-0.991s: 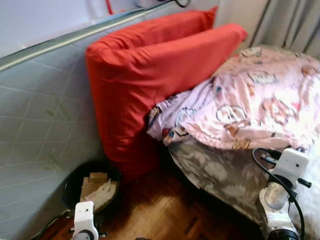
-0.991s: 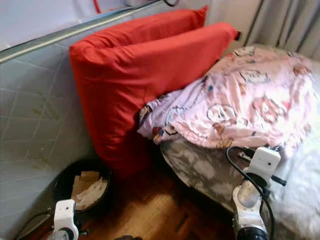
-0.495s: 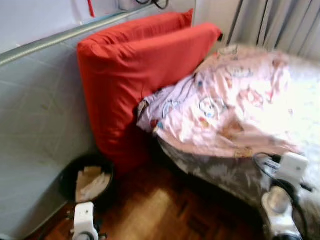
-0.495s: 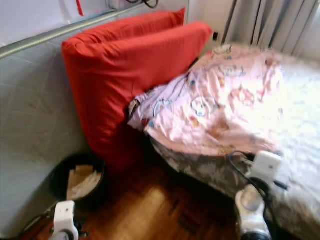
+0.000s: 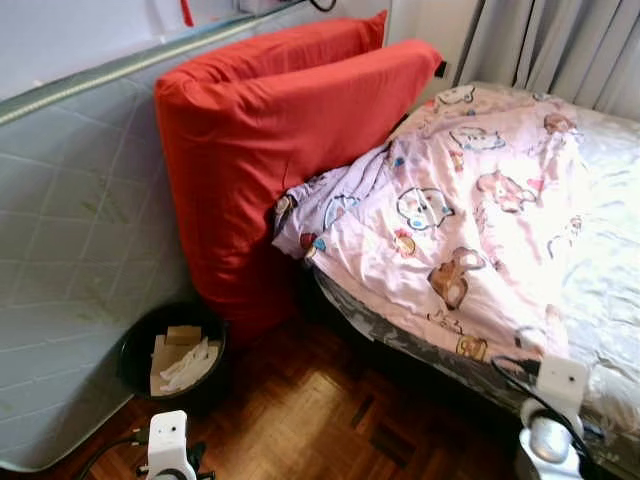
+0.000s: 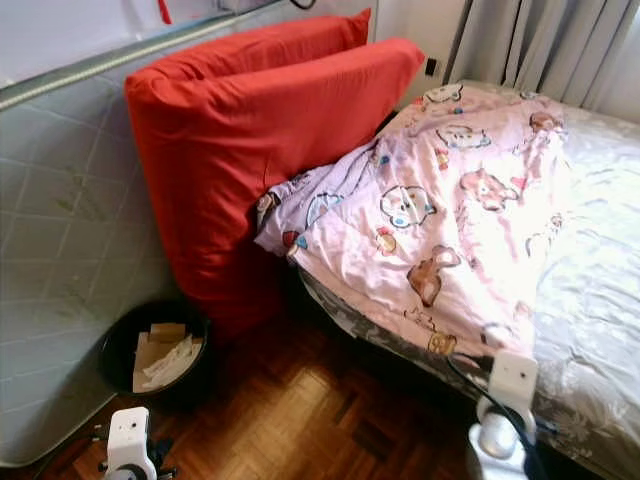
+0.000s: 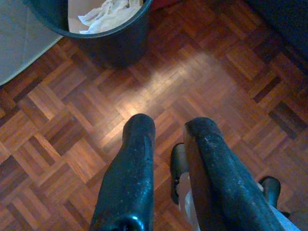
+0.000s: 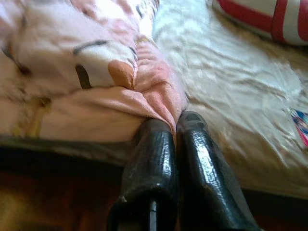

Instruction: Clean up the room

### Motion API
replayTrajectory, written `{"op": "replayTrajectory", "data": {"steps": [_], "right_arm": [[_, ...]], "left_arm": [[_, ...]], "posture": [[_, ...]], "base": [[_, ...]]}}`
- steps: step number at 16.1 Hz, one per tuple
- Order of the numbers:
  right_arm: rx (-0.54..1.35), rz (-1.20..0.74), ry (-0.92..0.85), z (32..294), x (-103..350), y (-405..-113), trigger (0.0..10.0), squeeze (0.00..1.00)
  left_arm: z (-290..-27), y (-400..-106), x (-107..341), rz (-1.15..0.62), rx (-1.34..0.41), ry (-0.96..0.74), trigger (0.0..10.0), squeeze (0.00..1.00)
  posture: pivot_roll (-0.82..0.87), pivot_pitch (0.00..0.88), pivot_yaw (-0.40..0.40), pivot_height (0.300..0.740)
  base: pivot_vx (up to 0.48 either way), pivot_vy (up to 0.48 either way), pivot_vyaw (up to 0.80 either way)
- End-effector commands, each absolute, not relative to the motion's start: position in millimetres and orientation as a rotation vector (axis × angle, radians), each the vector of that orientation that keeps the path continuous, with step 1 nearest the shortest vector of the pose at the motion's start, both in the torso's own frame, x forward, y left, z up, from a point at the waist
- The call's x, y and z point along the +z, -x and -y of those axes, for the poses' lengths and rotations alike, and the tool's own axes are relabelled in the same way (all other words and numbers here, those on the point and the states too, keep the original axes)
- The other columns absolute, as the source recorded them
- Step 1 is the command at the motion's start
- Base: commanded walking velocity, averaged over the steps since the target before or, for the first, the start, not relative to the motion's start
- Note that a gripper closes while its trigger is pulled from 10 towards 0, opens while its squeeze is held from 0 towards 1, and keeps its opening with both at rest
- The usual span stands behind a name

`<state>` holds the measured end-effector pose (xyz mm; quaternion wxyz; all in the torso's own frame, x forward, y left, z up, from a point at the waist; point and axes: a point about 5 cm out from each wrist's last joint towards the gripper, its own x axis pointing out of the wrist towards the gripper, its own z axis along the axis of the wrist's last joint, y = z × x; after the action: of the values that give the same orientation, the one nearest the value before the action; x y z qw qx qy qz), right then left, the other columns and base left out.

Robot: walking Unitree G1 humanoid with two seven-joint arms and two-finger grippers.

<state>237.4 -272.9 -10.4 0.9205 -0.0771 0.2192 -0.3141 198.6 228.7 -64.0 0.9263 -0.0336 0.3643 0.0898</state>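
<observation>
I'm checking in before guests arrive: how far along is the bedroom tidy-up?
Done: paper scraps sit in the black bin. In hand: the right gripper is pinching the edge of the pink blanket, which lies rumpled across the bed. Left: spreading it flat; the red cushions lean on an upright mattress. The left gripper hangs idle.

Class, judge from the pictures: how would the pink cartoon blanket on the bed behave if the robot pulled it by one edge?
The pink blanket lies in soft folds, so it is probably floppy and would drape, not lift flat. It hangs over the bed edge and may slide on that shiny sheet.
</observation>
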Motion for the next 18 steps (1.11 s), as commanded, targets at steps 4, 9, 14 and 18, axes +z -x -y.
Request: {"op": "replayTrajectory", "data": {"steps": [4, 9, 14, 18], "right_arm": [[-0.73, -0.573, 0.176, 295, -19, -222, 10.0, 0.0], [-0.659, -0.692, 0.169, 286, -35, -211, 10.0, 1.0], [-0.607, -0.729, 0.141, 277, -45, -204, 10.0, 1.0], [-0.499, -0.685, 0.04, 264, -43, -216, 10.0, 0.0]], "left_arm": [[-227, -194, -67, -0.775, 0.16, 0.054, 10.0, 0.0], [-225, -196, -67, -0.772, 0.153, 0.057, 10.0, 0.0], [-223, -195, -68, -0.778, 0.142, 0.056, 10.0, 0.0], [-222, -197, -67, -0.777, 0.141, 0.054, 10.0, 0.0]], "posture": [[0.07, 0.063, 0.01, 0.74], [0.07, 0.053, 0.01, 0.74], [0.07, 0.029, 0.009, 0.74], [0.06, 0.005, 0.006, 0.74]], "base": [[0.0, 0.0, 0.0], [0.0, 0.0, 0.0], [0.0, 0.0, 0.0], [0.0, 0.0, 0.0]]}}
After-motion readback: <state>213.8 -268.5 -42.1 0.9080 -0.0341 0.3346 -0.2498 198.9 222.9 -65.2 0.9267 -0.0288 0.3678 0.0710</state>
